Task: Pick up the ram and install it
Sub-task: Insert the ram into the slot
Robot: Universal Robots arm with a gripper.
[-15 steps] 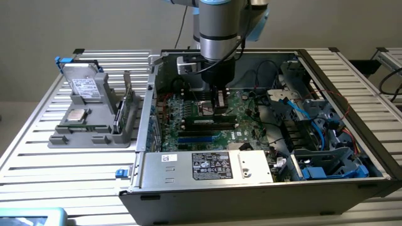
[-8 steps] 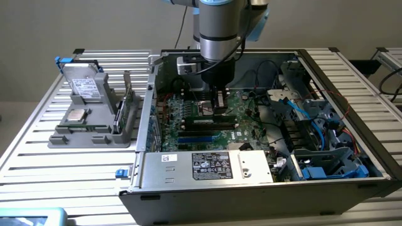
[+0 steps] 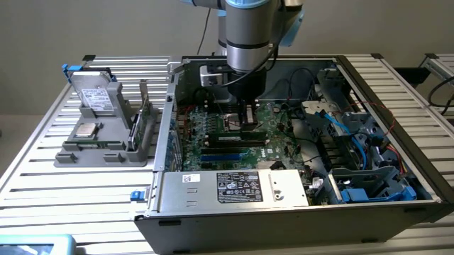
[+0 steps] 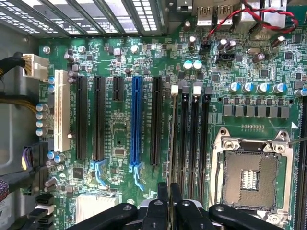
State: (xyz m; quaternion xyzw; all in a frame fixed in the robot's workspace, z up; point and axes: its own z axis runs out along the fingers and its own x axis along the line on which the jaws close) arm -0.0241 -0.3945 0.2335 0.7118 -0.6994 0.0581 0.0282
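Inside the open grey metal computer case (image 3: 354, 69), which sits on the slatted metal tabletop (image 3: 71, 180), the black claw (image 4: 169, 191) is pressed together on the ram (image 4: 171, 143), a slim green circuit-board stick with black chips and a small white label. In the wrist view the stick is edge-on, lined up along the memory slot beside the long black empty slots (image 4: 184, 139) on the green motherboard (image 4: 120, 143). Whether it is seated or just above the slot, I cannot tell. The likely trouble is alignment. If the stick is slightly tilted or off the groove, pressing could jam one end, flex the board or twist the stick in the pinch. A closed white end latch (image 4: 174, 89) could also block it.
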